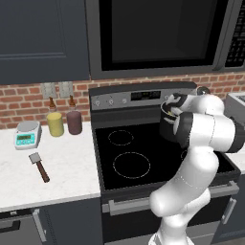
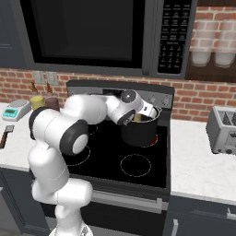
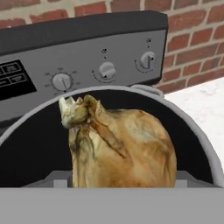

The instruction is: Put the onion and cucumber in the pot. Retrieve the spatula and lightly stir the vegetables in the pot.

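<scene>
1. The gripper point(image 2: 140, 115) sits at centre frame in the right base view, over the pot's point(image 2: 140, 131) rim; its fingertips are hidden in the hand view, but the jaws appear closed on the onion point(image 3: 120, 146).
2. The onion, tan-brown and papery with a twisted top, fills the lower middle of the hand view, above the dark pot interior.
3. In the left base view the arm covers most of the pot.
4. The spatula point(image 1: 39, 166) lies on the counter point(image 1: 67, 167), lower left.
</scene>
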